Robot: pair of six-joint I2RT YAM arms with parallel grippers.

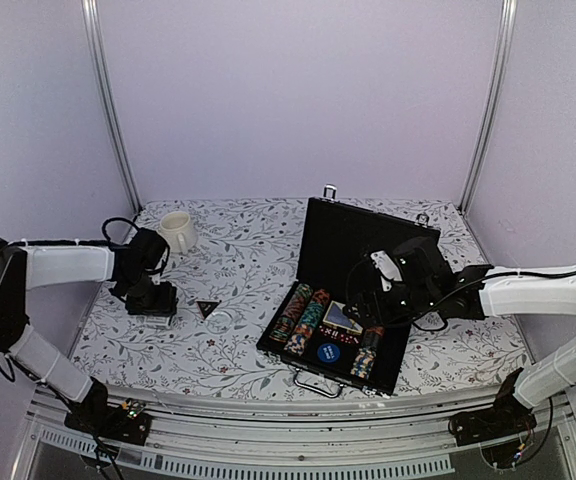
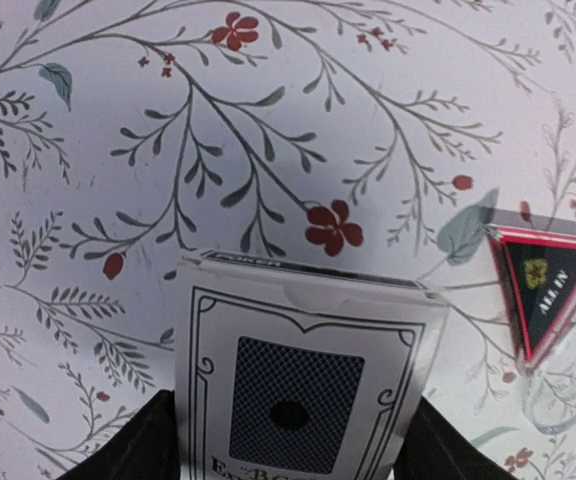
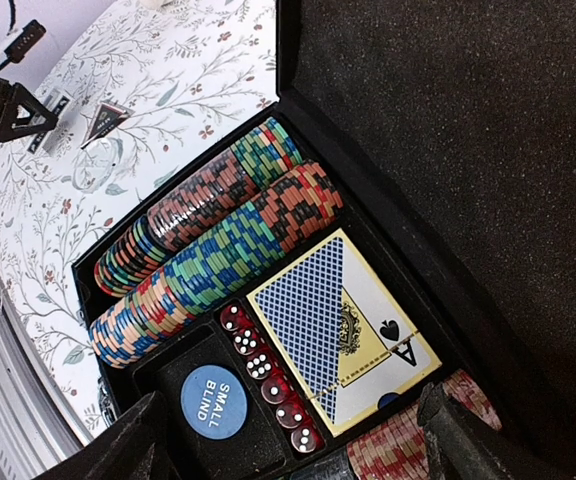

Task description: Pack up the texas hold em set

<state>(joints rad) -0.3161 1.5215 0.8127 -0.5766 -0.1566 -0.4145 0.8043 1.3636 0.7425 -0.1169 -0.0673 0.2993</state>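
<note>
The black briefcase point(image 1: 400, 362) lies open at the centre right, its lid point(image 1: 353, 240) upright. Inside are multicoloured chip rows point(image 3: 218, 250), red dice point(image 3: 268, 375), a blue "small blind" disc point(image 3: 213, 402) and a blue-backed card deck point(image 3: 343, 325). My right gripper point(image 1: 368, 290) hovers over the tray, open and empty, one finger point(image 3: 138, 440) on each side of the dice. My left gripper point(image 1: 153, 298) is low over the table at the left, shut on a white-boxed card deck point(image 2: 303, 390). The black triangle point(image 1: 207, 308) lies on the cloth just right of it and also shows in the left wrist view point(image 2: 546, 285).
A cream mug point(image 1: 177, 230) stands at the back left behind the left arm. A clear round disc point(image 3: 98, 165) lies next to the triangle. The case's metal handle point(image 1: 318, 383) points to the near table edge. Purple walls and metal posts enclose the table.
</note>
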